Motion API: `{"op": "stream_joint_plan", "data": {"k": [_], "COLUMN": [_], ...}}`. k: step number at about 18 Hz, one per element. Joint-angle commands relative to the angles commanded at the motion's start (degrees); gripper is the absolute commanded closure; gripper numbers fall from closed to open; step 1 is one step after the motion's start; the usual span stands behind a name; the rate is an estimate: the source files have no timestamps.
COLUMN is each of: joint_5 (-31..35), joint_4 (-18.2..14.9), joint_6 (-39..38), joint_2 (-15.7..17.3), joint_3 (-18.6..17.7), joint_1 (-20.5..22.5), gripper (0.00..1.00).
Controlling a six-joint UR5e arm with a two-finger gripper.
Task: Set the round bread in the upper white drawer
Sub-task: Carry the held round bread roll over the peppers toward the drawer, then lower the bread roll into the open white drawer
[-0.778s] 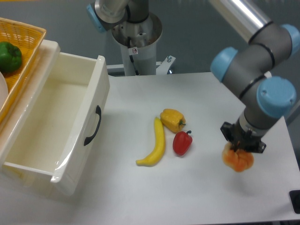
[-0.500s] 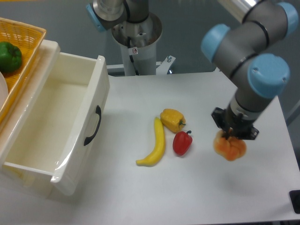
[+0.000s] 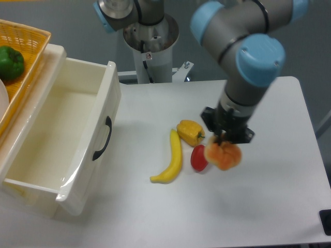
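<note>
Round bread: the round bread (image 3: 223,156) hangs under the gripper (image 3: 225,142), above the table (image 3: 279,196), its edge overlapping the red pepper (image 3: 198,158) in this view. It is lumpy and roundish, so no long axis or pointing direction can be told.

Claw: the gripper is clenched on the top of the round bread; the fingers themselves are mostly hidden behind the black wrist block and the bun.

Arm pose: the grey arm with light-blue joint caps (image 3: 260,59) comes in from the upper right, bends at the wrist and points the gripper straight down over the middle of the table.

Upper white drawer: the upper white drawer (image 3: 31,170) stands pulled open at the left, its black handle (image 3: 102,138) facing the table's middle; well apart from the bread.

Writing: a small sticker with a red mark on the arm's base column (image 3: 148,56); too small to read.

Other produce: a banana (image 3: 171,159) lies lengthwise beside a yellow bell pepper (image 3: 190,132) and the red pepper.

Basket: a yellow wicker basket (image 3: 26,57) at the upper left holds a green pepper (image 3: 10,62).
</note>
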Motion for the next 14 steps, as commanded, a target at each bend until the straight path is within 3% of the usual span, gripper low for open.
{"op": "stream_joint_plan", "data": {"k": [4, 14], "joint_5": [-1.41, -6.51], "joint_4": [-0.09, 0.09], "joint_6": [-3.17, -9.15], "joint_2": [1.94, 5.63], "joint_3": [-1.41, -2.73], "joint_1": [-4.75, -10.03], "gripper": [1.00, 1.00]}}
